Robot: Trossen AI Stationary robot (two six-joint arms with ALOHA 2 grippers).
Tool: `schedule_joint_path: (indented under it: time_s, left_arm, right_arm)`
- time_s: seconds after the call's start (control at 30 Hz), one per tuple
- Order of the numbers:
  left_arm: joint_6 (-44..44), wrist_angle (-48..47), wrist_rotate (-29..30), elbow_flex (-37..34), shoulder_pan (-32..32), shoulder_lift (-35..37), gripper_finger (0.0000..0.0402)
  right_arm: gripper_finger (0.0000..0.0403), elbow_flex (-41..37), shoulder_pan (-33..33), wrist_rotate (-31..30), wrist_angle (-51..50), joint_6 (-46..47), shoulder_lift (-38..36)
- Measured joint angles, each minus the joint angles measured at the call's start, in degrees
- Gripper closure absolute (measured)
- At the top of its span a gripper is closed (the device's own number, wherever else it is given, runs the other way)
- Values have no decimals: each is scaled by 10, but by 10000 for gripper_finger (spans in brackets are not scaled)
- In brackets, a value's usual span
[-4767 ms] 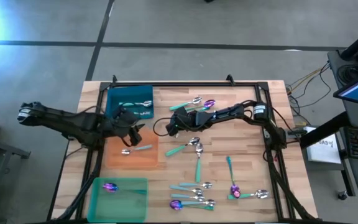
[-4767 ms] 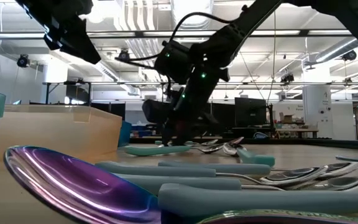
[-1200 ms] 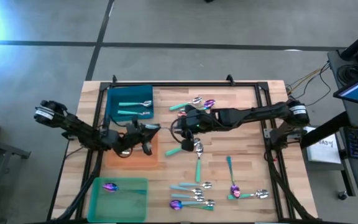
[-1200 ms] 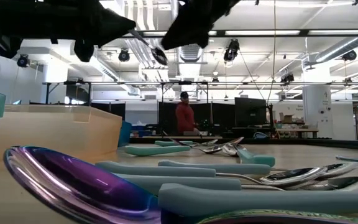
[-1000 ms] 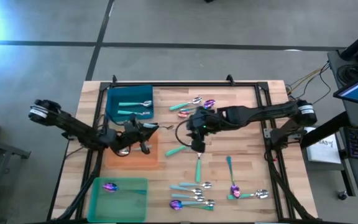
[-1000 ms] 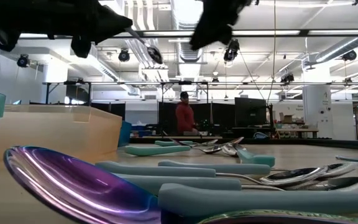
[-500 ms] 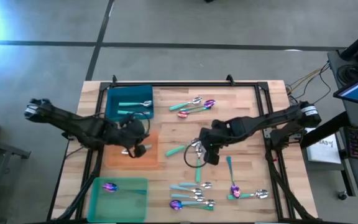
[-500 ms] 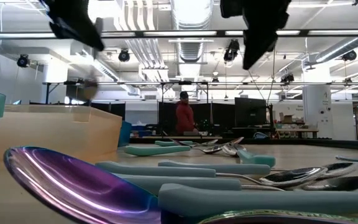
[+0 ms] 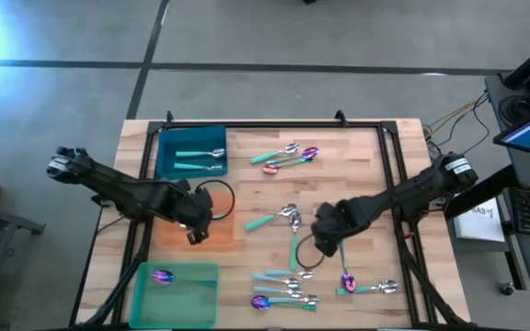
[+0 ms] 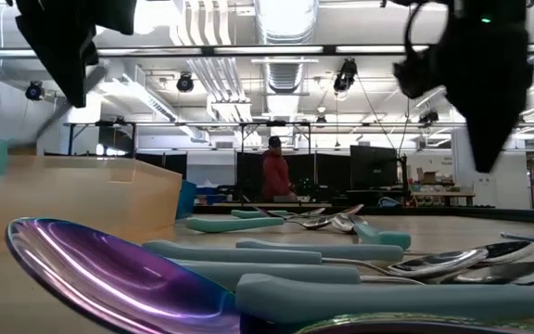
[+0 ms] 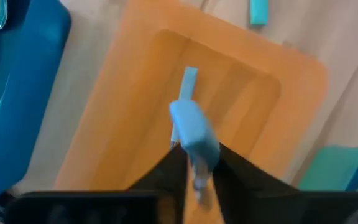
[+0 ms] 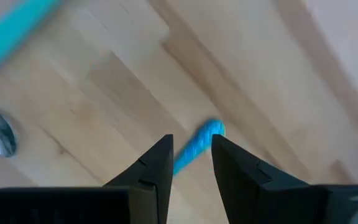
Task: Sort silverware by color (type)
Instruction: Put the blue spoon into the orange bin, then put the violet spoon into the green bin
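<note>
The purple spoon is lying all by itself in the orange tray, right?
Not quite. The purple spoon lies by itself in the green tray, not the orange tray. The high view shows it, at the table's lower left corner in that picture.

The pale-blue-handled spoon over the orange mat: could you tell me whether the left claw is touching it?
No longer touching. In the left wrist view the spoon's pale-blue handle is dropping loose between the left claw's two dark fingers, above the orange mat.
</note>
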State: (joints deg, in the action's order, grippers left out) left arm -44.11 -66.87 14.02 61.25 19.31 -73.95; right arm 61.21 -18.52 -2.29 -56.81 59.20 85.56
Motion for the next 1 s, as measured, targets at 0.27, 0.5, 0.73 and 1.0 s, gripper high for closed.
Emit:
schedule_joint_path:
  time_s: [0.27,0.5,0.73,1.0]
  left_arm:
    - [15,-1,-1,0,0,-14,202]
    - [19,0,1,0,0,-7,189]
    - [47,4,16,16,0,-5,207]
    - [65,4,32,66,0,-5,216]
  right_arm:
    - [299,-41,-76,17,8,163,0]
    - [295,-54,-144,17,76,290,0]
    - [306,-83,-183,-9,129,365,0]
    - [307,-96,-194,-25,143,396,8]
